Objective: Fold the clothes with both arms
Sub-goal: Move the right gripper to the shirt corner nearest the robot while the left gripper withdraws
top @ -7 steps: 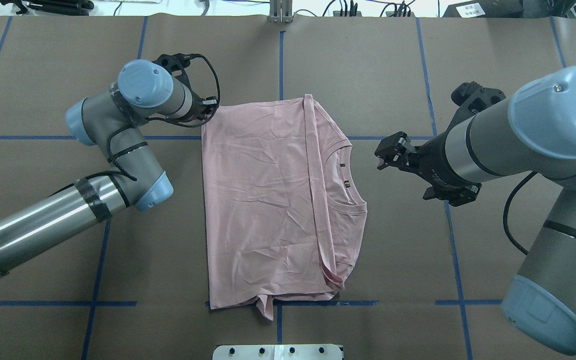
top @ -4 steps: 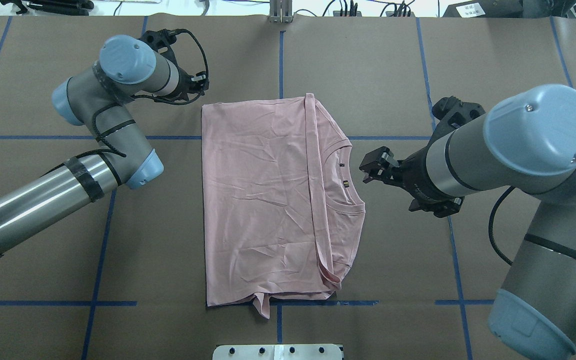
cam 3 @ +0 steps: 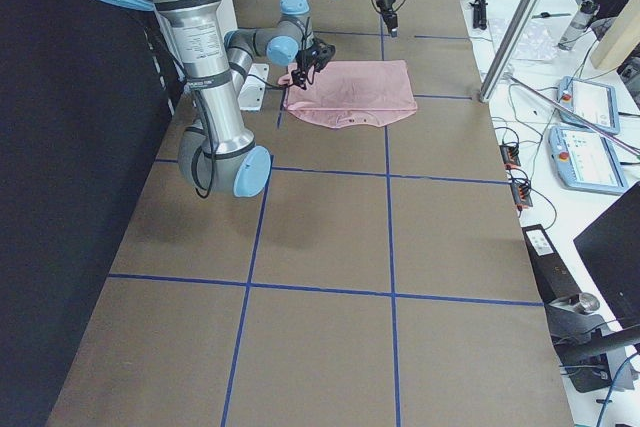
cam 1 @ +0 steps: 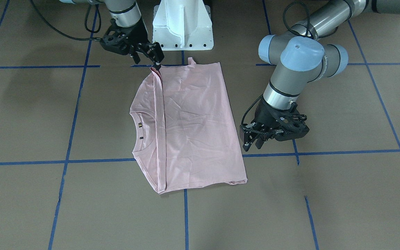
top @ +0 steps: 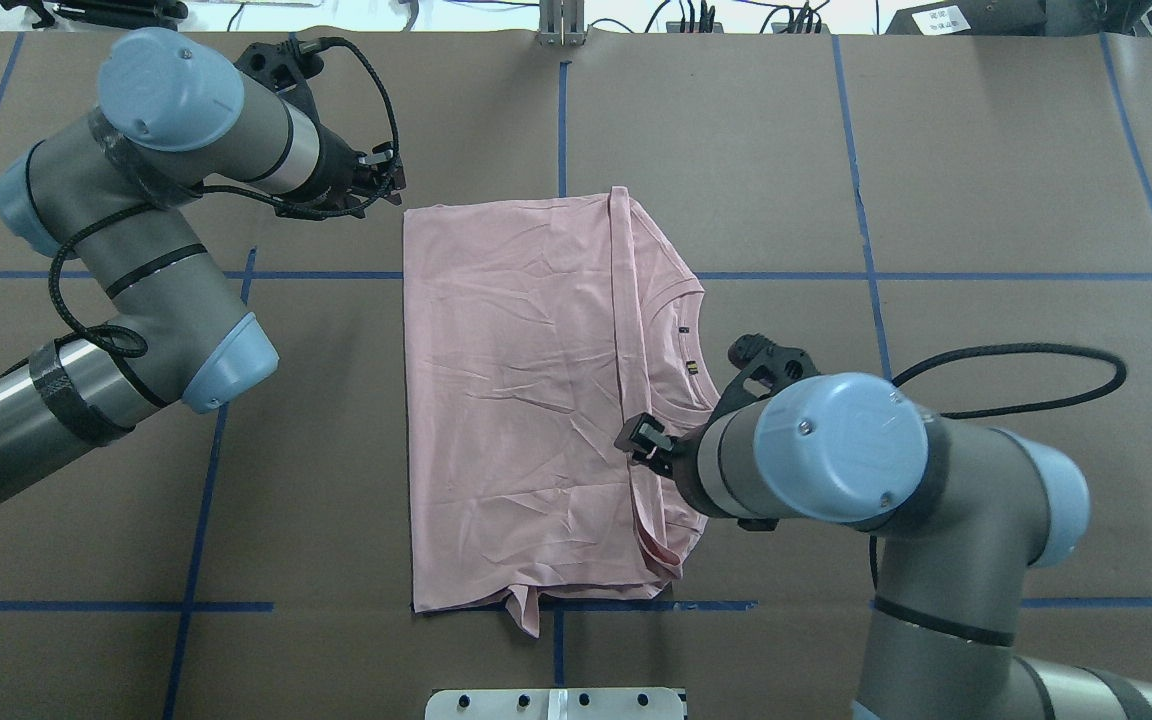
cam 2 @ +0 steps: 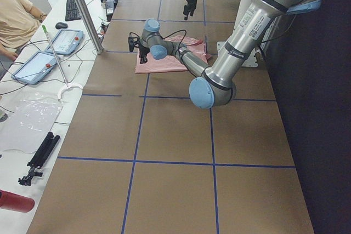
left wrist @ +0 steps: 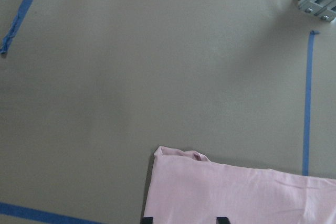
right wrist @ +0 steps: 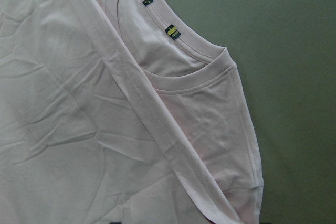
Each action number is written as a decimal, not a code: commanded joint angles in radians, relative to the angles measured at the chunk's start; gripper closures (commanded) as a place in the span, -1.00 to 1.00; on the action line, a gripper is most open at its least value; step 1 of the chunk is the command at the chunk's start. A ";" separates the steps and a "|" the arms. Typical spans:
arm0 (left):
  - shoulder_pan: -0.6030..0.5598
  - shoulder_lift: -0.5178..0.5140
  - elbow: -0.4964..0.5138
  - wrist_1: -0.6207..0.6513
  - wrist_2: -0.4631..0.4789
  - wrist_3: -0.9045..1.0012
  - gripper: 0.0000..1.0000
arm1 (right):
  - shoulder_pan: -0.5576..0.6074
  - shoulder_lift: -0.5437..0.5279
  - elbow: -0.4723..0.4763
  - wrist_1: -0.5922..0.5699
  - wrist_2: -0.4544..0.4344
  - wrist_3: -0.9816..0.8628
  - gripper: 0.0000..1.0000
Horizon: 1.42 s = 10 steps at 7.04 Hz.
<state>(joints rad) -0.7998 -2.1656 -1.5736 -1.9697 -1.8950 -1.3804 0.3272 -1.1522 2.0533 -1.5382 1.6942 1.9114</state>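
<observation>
Lying flat on the brown table (top: 786, 150), the pale pink T-shirt (top: 516, 400) was folded lengthwise, with its collar (top: 693, 345) toward the robot's right. You had the left gripper (top: 388, 187) just off the shirt's far left corner, fingers (cam 1: 246, 140) spread, nothing between them. Your right gripper (top: 642, 438) sat over the folded edge near the collar. It was parted, not pinched.

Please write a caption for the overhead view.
Right tool above folded pink T-shirt; left tool beside its far corner.
</observation>
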 commanded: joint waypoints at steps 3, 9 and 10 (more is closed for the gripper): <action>0.004 0.001 -0.006 0.009 -0.003 -0.002 -0.01 | -0.066 -0.004 -0.122 0.059 -0.053 0.031 -0.57; 0.007 0.001 -0.006 0.009 -0.003 -0.003 -0.01 | -0.091 0.002 -0.185 0.061 -0.050 0.035 -0.43; 0.007 0.000 -0.008 0.009 -0.004 -0.003 -0.01 | -0.097 0.002 -0.185 0.061 -0.050 0.035 -0.41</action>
<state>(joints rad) -0.7931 -2.1650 -1.5800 -1.9608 -1.8984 -1.3831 0.2366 -1.1504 1.8690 -1.4772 1.6443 1.9458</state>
